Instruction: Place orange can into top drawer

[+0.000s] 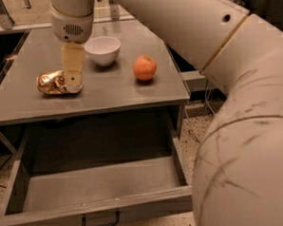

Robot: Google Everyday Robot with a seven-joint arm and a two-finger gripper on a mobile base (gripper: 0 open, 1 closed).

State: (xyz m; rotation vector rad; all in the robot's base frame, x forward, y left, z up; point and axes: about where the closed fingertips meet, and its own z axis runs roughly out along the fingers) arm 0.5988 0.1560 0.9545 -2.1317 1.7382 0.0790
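Observation:
The orange can, shiny gold-orange and crumpled, lies on its side at the left of the grey table top. My gripper hangs down from above, right at the can's right end and overlapping it in the camera view; whether it touches the can does not show. The top drawer is pulled out wide below the table top. It has a black handle on its front panel, and its grey inside holds nothing.
A white bowl stands at the back of the table, just right of my gripper. A round orange fruit sits to the right. My big white arm fills the right side. A speckled floor shows beside the drawer.

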